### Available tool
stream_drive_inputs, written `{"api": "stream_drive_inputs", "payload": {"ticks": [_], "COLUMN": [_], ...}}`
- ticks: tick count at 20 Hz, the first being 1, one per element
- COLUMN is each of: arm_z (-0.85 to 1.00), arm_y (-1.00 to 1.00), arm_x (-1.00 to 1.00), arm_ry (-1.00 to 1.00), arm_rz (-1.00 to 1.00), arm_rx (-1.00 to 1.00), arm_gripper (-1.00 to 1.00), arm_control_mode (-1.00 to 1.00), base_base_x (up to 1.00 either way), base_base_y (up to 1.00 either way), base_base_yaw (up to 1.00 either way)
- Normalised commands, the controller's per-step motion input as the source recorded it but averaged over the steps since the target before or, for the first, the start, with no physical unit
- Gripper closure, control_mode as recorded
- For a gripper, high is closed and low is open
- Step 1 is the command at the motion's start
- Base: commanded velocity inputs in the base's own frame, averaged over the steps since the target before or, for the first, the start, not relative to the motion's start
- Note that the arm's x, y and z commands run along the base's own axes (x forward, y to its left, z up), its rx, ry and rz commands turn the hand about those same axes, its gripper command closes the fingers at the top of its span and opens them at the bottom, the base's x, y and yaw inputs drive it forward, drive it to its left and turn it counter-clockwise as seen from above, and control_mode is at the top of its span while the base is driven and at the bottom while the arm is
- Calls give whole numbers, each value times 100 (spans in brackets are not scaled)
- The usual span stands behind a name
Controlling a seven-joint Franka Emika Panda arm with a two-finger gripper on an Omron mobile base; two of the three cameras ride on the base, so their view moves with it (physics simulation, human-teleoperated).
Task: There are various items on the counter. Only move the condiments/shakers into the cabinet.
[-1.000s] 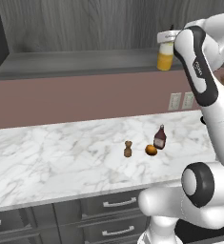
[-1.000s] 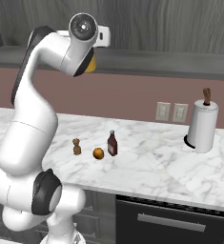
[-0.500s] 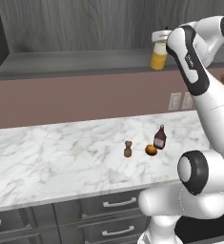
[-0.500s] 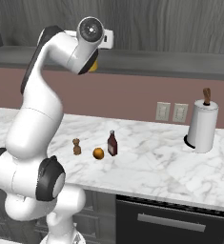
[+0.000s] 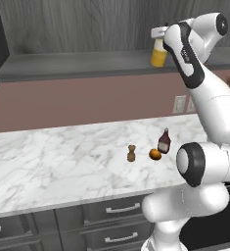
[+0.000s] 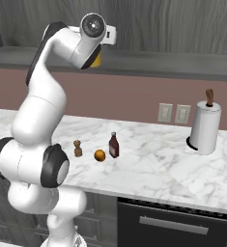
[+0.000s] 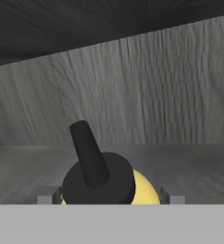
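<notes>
The yellow squeeze bottle with its dark pointed cap (image 7: pixel 101 178) sits right between my fingertips, upright at the flat grey shelf ledge (image 5: pixel 77 66) of the dark grey wood-grain cabinet (image 7: pixel 132 90). Below, the long white marble counter (image 5: pixel 62 162) carries the small brown wooden shaker (image 5: pixel 131 153), the small round orange fruit (image 5: pixel 155 154) and the dark red-brown sauce bottle (image 5: pixel 164 141) close together; a white paper towel roll (image 6: pixel 205 127) stands far right. My gripper (image 7: pixel 111 195) has its jaws held apart either side of the yellow bottle; I cannot tell whether they press it.
</notes>
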Motion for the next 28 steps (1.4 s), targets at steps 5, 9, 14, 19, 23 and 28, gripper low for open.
{"api": "stream_drive_inputs", "payload": {"ticks": [5,9,14,19,23,28], "arm_z": [-9,-32,-41,-11,-2,-16], "arm_y": [0,0,0,0,0,0], "arm_x": [89,78,37,15,-12,-40], "arm_ry": [5,9,3,0,-1,-6], "arm_rz": [-1,-1,0,0,0,0], "arm_rx": [0,0,0,-1,0,-2], "arm_gripper": [100,100,100,-100,-100,-100], "arm_control_mode": [-100,-100,-100,-100,-100,-100], "base_base_x": [0,0,0,0,0,0], "base_base_y": [0,0,0,0,0,0], "base_base_yaw": [0,0,0,0,0,0]}}
